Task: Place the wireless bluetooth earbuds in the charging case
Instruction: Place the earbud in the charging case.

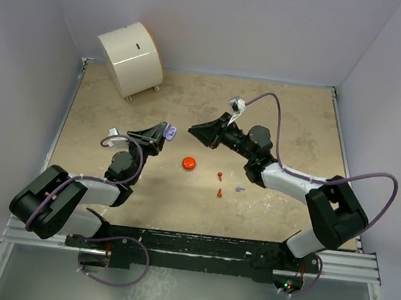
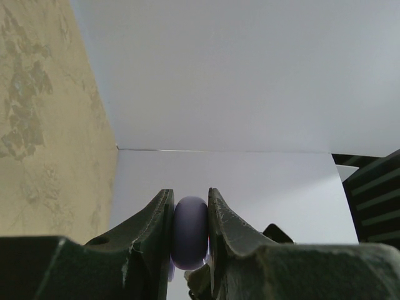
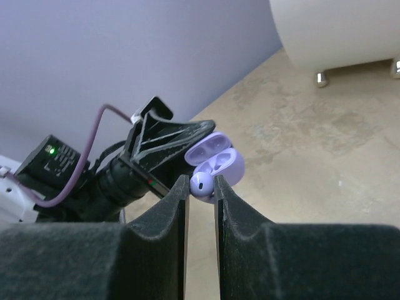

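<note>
Top view: the left gripper (image 1: 161, 132) grasps the lilac charging case (image 1: 165, 129). The right gripper (image 1: 194, 130) points its tips at the case from close by. On the table (image 1: 297, 125), back from both sets of fingertips toward the arm bases, lie a red-orange case (image 1: 189, 163), two red-orange earbuds (image 1: 219, 175) (image 1: 220, 193) and a loose lilac earbud (image 1: 240, 188).

Left wrist view: both fingers (image 2: 156, 219) clamp the case (image 2: 189, 232) by its sides.

Right wrist view: the right fingers (image 3: 172, 212) pinch the held lilac earbud (image 3: 201, 183) at their tips, just before the open case (image 3: 215, 159). Whether the two touch cannot be told.
</note>
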Robot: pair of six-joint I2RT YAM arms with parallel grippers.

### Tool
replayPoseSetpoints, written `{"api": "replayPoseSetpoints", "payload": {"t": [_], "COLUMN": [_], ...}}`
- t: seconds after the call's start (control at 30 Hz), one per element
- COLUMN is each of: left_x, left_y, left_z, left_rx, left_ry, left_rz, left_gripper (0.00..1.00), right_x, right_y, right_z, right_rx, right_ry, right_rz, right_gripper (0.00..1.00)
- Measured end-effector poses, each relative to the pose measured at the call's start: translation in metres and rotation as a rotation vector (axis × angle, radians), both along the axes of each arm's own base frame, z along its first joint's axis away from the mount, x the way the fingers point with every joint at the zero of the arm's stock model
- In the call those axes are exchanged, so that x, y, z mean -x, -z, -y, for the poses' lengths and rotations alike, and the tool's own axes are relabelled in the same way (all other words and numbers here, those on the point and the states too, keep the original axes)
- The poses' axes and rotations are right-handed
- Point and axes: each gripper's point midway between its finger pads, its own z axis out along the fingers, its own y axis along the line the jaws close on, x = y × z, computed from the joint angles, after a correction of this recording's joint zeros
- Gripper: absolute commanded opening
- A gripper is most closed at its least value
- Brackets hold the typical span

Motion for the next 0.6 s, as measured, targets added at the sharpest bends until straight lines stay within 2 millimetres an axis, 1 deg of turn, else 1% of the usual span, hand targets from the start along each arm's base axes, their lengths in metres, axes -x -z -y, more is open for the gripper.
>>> {"api": "replayPoseSetpoints", "payload": {"t": [0.17, 0.3, 0.5, 0.6], "left_x": [-0.009, -0.011, -0.012, -0.012], "left_y": [-0.006, -0.007, -0.005, -0.007], "left_z": [0.009, 0.014, 0.017, 0.019], "left_rx": [0.011, 0.02, 0.029, 0.034], "left_ry": [0.021, 0.039, 0.057, 0.065], "left_rz": [0.009, 0.009, 0.006, 0.007], "left_gripper": [0.0, 0.0, 0.0, 0.0], "right_x": [0.012, 0.02, 0.025, 0.025], "right_y": [0.011, 0.011, 0.009, 0.013], "right_z": [-0.011, -0.014, -0.014, -0.017], "right_rx": [-0.039, -0.067, -0.11, -0.121], "right_ry": [-0.118, -0.19, -0.26, -0.284], "right_rz": [-0.038, -0.051, -0.074, -0.096], "right_gripper": [0.0, 0.0, 0.0, 0.0]}}
